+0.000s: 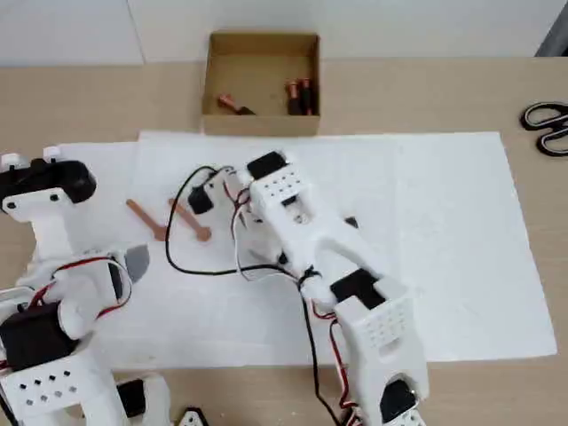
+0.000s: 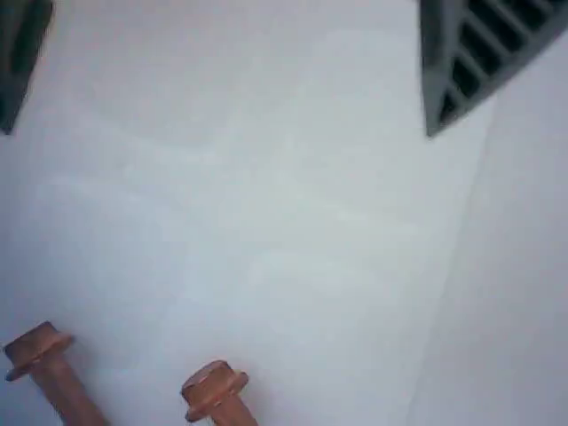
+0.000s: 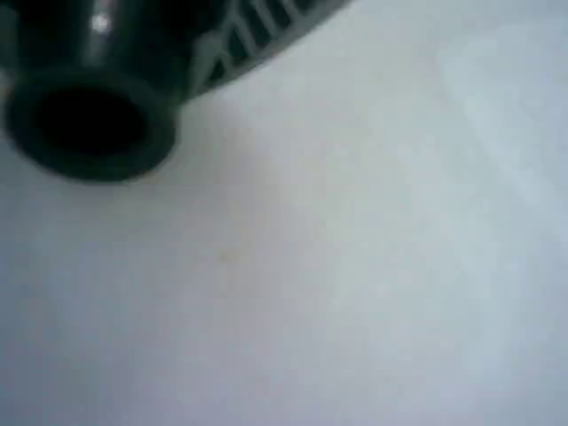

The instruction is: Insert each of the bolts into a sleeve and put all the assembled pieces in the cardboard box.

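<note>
My left gripper (image 2: 220, 129) hangs over the white sheet (image 1: 444, 222) with its fingers wide apart. A copper bolt (image 1: 146, 219) and a second bolt (image 1: 190, 222) lie loose nearby. My right gripper (image 3: 169, 53) looks clamped on a black sleeve (image 3: 89, 89), though that close view is murky. The cardboard box (image 1: 262, 124), beyond the sheet, holds assembled pieces (image 1: 300, 96).

A white paper sheet (image 1: 444, 248) covers much of the tan wooden table (image 1: 89, 98). Black-handled scissors (image 1: 546, 127) lie on bare tabletop just beyond the sheet's far right corner.
</note>
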Robot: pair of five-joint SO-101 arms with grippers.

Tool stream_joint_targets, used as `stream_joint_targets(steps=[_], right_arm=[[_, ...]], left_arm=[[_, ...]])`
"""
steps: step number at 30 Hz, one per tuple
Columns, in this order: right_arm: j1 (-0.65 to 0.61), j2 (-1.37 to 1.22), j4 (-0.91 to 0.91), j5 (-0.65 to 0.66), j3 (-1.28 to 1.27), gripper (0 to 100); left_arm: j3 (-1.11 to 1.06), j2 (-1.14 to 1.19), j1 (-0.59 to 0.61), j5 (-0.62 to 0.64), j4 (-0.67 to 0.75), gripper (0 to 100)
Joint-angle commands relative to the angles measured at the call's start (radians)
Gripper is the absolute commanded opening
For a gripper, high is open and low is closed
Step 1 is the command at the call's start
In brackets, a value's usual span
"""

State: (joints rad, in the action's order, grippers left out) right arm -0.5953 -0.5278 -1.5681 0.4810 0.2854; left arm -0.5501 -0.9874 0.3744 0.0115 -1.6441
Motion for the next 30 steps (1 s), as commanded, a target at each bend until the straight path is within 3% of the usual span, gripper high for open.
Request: stream_joint_targets(steps=[1, 8, 12, 19, 23, 27, 30], right_arm=[[0.033, 0.17, -0.062, 0.003, 0.018, 0.6], [0.148, 0.469, -0.093, -0.023, 0.012, 0.4], [0.219, 0.591, -0.093, -0.083, 0.011, 0.4], [0.272, 0.625, -0.097, -0.121, -0.018, 0.4], [0.272, 0.627, -0.096, -0.121, -0.071, 0.4], [0.272, 0.627, -0.096, -0.121, -0.075, 0.4], [0.272, 0.627, -0.097, -0.14, -0.075, 0.4]], left_arm=[[0.035, -0.015, 0.003, 0.009, 0.005, 27], [0.042, 0.028, -0.003, 0.009, 0.006, 28], [0.091, 0.239, -0.003, -0.017, 0.005, 28], [0.4, 0.612, -0.006, -0.014, 0.0, 28], [0.495, 0.772, -0.077, -0.023, 0.005, 27], [0.552, 0.918, -0.184, -0.14, 0.025, 27], [0.604, 1.013, -0.25, -0.098, 0.025, 26]])
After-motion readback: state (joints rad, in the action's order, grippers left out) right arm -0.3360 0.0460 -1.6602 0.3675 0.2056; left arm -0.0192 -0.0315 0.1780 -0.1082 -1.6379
